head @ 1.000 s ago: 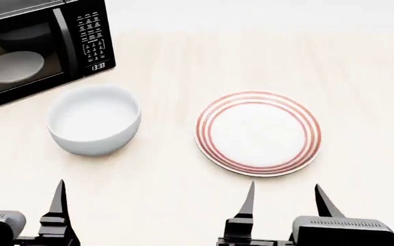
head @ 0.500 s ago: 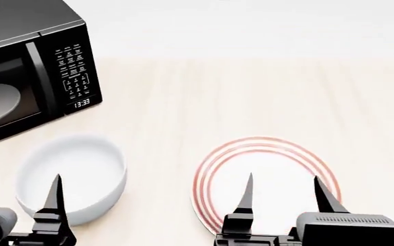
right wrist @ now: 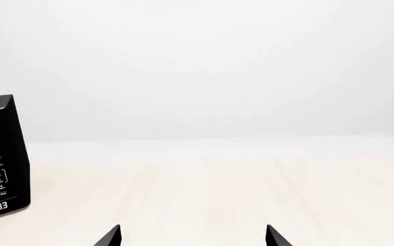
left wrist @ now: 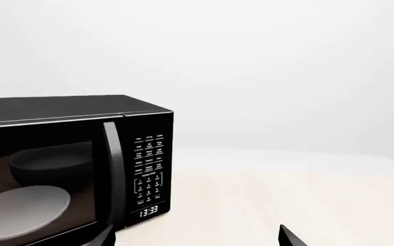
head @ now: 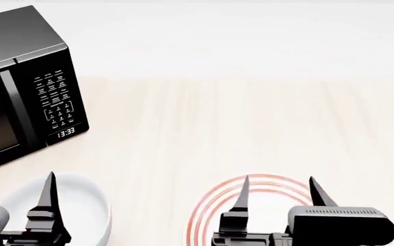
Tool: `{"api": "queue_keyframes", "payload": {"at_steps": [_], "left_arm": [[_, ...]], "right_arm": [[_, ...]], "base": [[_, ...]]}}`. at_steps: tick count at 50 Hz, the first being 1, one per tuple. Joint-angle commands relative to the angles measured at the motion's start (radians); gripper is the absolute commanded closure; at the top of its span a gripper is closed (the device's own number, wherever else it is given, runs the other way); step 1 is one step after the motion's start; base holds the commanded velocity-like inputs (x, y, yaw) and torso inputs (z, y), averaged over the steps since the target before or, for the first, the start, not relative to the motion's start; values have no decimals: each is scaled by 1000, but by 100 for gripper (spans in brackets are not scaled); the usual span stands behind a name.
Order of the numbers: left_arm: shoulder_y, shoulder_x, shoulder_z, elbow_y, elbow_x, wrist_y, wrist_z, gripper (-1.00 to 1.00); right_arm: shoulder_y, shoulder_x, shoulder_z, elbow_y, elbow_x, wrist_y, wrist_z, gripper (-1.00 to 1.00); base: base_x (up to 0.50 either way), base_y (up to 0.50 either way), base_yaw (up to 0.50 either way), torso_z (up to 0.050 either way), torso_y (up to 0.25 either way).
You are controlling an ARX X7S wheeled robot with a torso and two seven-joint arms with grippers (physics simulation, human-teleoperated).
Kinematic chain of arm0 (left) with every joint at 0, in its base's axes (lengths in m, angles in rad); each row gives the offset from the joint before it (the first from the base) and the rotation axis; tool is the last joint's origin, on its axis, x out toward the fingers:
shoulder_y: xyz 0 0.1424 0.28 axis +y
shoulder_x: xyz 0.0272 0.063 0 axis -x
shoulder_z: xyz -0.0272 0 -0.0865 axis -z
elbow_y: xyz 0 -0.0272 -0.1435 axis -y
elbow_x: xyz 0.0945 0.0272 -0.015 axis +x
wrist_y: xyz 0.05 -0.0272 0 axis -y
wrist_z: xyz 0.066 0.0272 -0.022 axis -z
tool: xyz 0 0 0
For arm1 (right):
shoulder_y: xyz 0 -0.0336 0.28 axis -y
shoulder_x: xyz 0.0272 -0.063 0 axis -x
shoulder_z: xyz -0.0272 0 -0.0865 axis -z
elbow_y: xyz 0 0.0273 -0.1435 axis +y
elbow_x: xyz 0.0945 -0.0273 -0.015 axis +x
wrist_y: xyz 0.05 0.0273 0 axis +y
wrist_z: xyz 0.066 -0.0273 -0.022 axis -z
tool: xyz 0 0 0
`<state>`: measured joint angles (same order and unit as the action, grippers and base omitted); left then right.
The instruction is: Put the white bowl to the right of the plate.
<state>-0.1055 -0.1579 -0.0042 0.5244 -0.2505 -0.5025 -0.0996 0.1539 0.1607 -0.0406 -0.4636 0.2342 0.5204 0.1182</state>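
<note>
White bowl (head: 74, 207) sits at the near left of the worktop (head: 252, 123), right under the left hand (head: 12, 197), whose fingers stand spread and hold nothing. Right hand (head: 278, 197) is likewise spread and empty, over the plate (head: 214, 212). So the left arm is the nearer one for the grasp; the bowl is round, with no long axis to line up. It must end beyond the plate's far side. One bowl, one plate, one microwave (head: 19, 87) with a pale dish (left wrist: 22, 210) inside.
</note>
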Motion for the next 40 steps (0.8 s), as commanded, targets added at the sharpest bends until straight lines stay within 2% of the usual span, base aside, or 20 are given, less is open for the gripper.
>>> {"api": "queue_keyframes", "payload": {"at_steps": [1, 6, 10, 15, 21, 29, 32, 34, 40], "left_arm": [[-15, -13, -40, 8, -16, -41, -40, -100], [-7, -16, -67, 24, -14, -45, -68, -100], [-5, -27, -93, 41, -8, -89, -103, -100], [4, -45, -114, 20, 37, -87, -148, -100], [33, -48, -188, -9, 14, -48, -155, -100], [80, -43, -273, -20, 8, -9, -189, -100], [81, -45, -266, -47, 37, 11, -206, -100], [78, -48, -268, -45, 36, 8, -208, -100], [99, -47, -291, -57, 30, 40, -208, -100]], "right_arm": [[84, 23, -68, -24, -21, 288, 70, -100], [148, -13, -11, -150, 44, 546, 120, -100], [204, 3, -29, -150, 81, 534, 62, -100], [274, -1, -77, -82, 40, 484, 80, -100], [365, -11, -41, -39, 216, 669, -65, -100], [453, -63, -40, 6, 243, 771, -31, -100], [477, -129, -39, 21, 225, 867, 63, -100], [479, -153, -29, 12, 252, 874, 87, -100], [541, -159, -80, 55, 463, 909, 305, -100]], "base": [[0, 0, 0, 0, 0], [0, 0, 0, 0, 0], [0, 0, 0, 0, 0], [0, 0, 0, 0, 0], [0, 0, 0, 0, 0], [0, 0, 0, 0, 0], [0, 0, 0, 0, 0], [0, 0, 0, 0, 0], [0, 0, 0, 0, 0]]}}
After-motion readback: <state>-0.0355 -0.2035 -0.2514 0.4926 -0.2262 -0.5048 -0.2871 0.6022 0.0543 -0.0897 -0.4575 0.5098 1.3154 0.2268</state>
